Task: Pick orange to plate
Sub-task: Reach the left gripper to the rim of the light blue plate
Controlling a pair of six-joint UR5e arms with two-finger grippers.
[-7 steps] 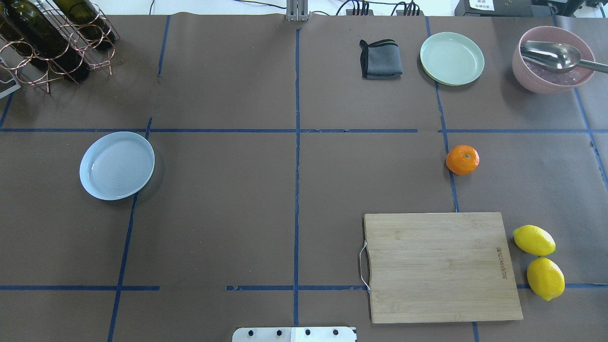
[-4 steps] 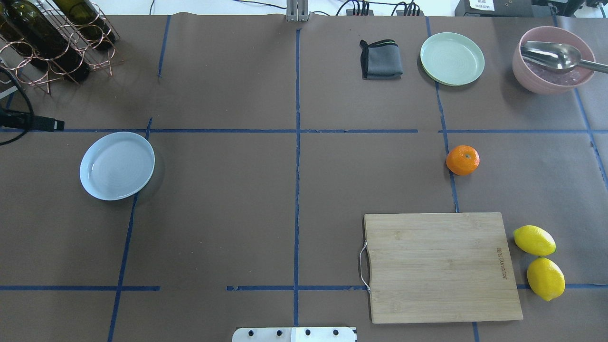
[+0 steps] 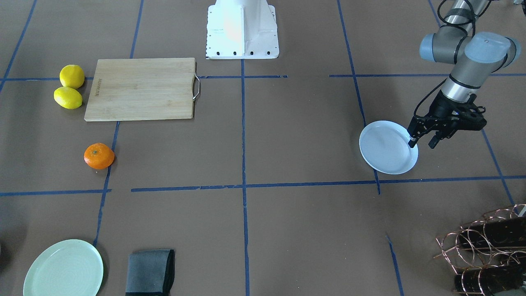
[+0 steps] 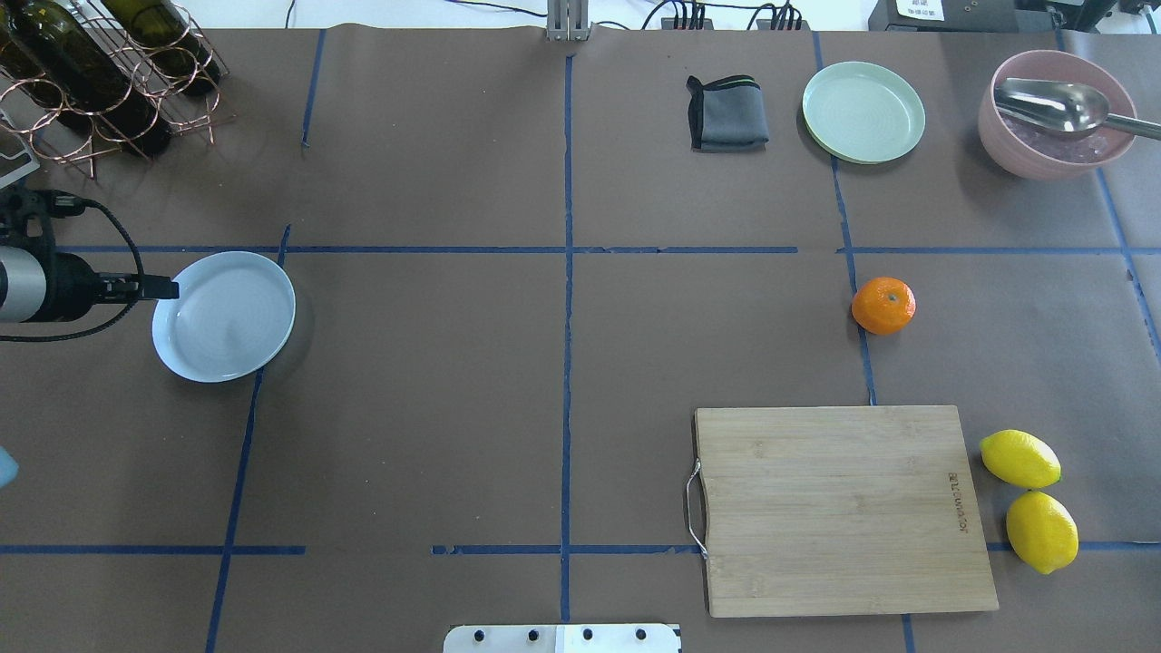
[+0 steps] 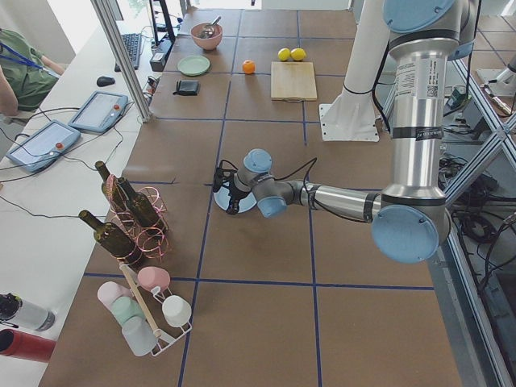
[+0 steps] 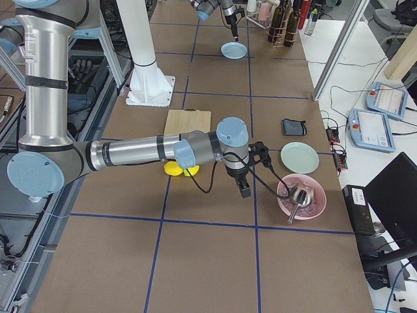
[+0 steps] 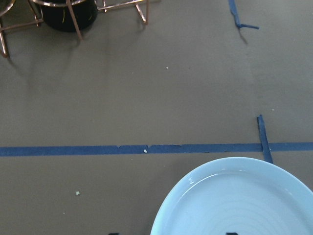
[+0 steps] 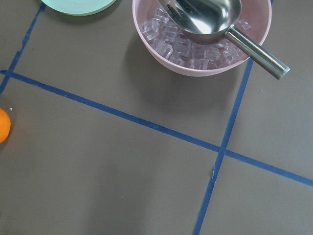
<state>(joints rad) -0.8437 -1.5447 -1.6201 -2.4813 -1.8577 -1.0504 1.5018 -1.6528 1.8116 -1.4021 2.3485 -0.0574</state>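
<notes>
The orange [image 4: 882, 305] lies on the brown table right of centre, beside a blue tape line; the front view shows the orange [image 3: 99, 156] too, and the right wrist view catches its edge [image 8: 2, 126]. The pale bluish plate [image 4: 227, 317] sits far to the left with nothing on it. My left gripper [image 3: 421, 143] hangs open at the rim of the plate [image 3: 386, 150], holding nothing. The left wrist view looks down on the plate [image 7: 239, 200]. My right gripper [image 6: 244, 190] shows only in the right side view, near the pink bowl, and it hangs open.
A wooden cutting board [image 4: 843, 508] lies near the front right, with two lemons [image 4: 1020, 458] beside it. At the back right are a green plate [image 4: 863, 112], a folded grey cloth [image 4: 727, 113] and a pink bowl [image 4: 1002, 150] of ice with a ladle. A bottle rack [image 4: 100, 73] stands back left.
My left arm has come in from the left edge of the overhead view and reached the plate's left rim. Orange and plate have not moved.
</notes>
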